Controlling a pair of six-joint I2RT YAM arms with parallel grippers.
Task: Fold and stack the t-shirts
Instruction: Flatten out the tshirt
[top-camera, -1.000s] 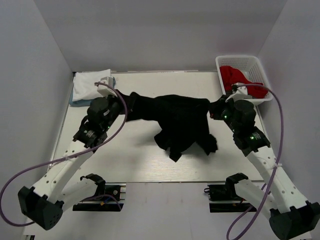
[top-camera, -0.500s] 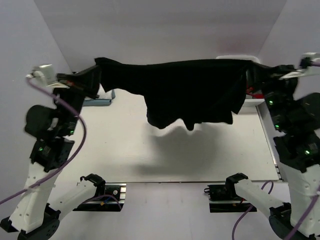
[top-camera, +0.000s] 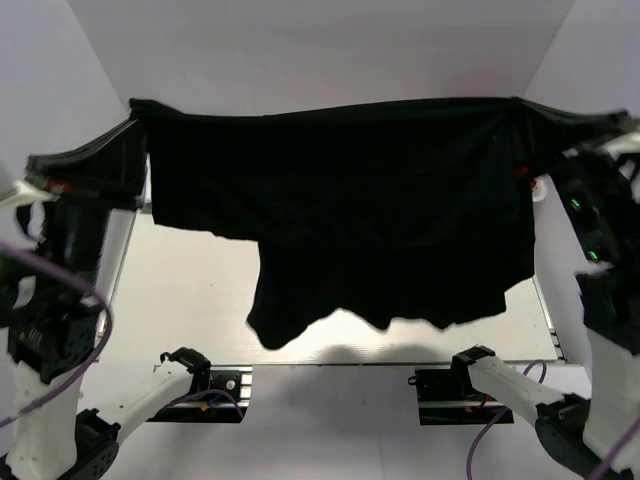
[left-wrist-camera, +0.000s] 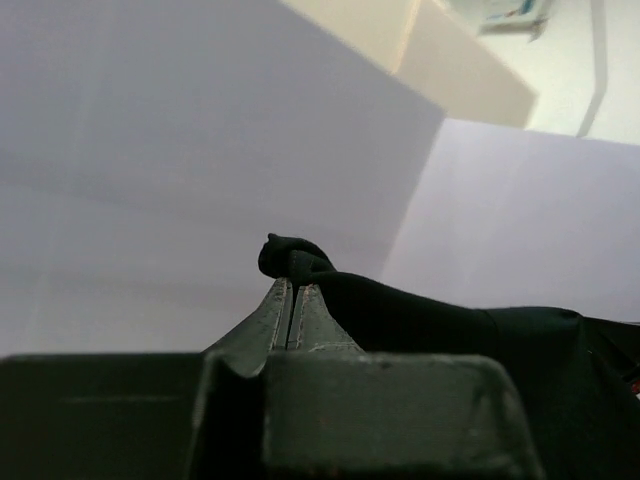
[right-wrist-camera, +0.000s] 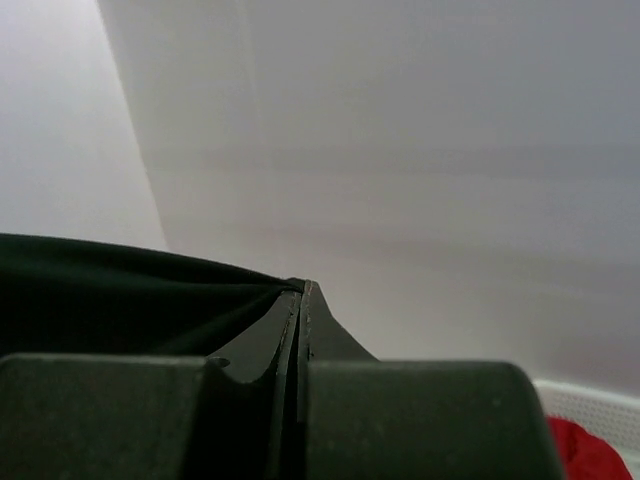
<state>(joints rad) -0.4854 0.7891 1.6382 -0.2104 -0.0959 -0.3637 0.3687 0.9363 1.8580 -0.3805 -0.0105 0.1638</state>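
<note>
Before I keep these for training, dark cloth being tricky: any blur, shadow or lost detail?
Top external: black t-shirt reads as a flat dark mass, folds barely visible, casting a shadow on the table. Left wrist: left gripper body soft. Right wrist: right gripper likewise, lighting even.

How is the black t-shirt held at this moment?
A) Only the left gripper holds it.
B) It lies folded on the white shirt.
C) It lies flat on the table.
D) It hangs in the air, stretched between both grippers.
D: the black t-shirt is spread out in the air, one top corner pinched in the shut left gripper and the other in the shut right gripper.
</note>
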